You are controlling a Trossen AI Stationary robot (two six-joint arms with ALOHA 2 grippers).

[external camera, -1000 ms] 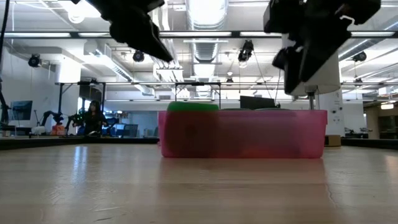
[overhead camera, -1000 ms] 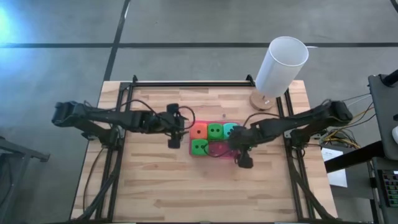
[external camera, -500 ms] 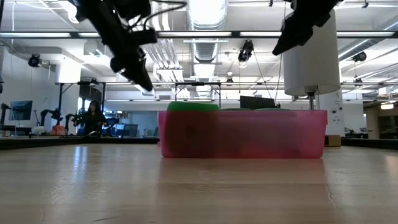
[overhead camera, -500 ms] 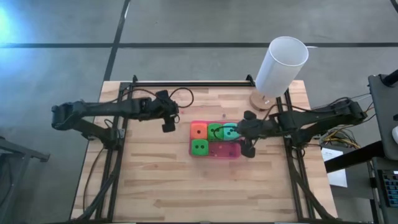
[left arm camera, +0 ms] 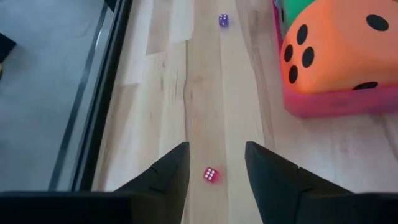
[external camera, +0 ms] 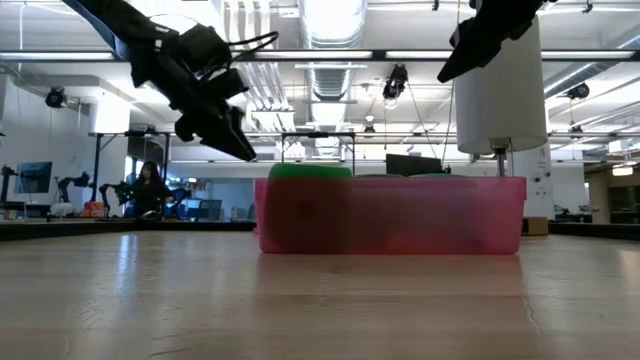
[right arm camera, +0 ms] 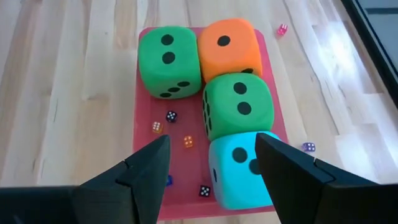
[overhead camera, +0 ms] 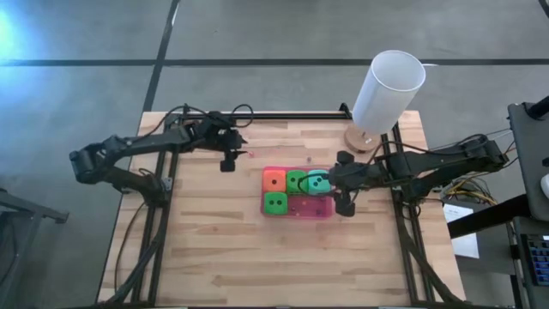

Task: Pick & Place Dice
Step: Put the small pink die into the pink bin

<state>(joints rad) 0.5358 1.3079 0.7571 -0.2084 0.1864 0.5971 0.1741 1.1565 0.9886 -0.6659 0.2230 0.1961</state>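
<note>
Four soft dice sit in the pink tray (overhead camera: 314,209): orange (overhead camera: 274,180), green (overhead camera: 296,181), teal (overhead camera: 317,182) and a second green (overhead camera: 275,203). My right gripper (overhead camera: 340,184) hovers open above the tray's right end; in its wrist view its fingers (right arm camera: 211,143) stand on either side of the teal die (right arm camera: 239,168). My left gripper (overhead camera: 229,160) is open, left of and beyond the tray, raised in the low view (external camera: 225,130). In its wrist view the gripper (left arm camera: 216,155) frames a tiny red die (left arm camera: 210,175) on the wood.
A tall white cylinder (overhead camera: 388,90) stands on a round wooden base at the table's far right corner. Tiny dice lie in the tray (right arm camera: 171,116) and on the wood (right arm camera: 308,147), (left arm camera: 222,20). Black rails run along the table's edges.
My left gripper has drawn back from beside the orange die toward the table's far left. My right gripper has moved from the tray's near right corner toward the far edge and upward, ending by the teal die. The dice and tray have stayed put.
</note>
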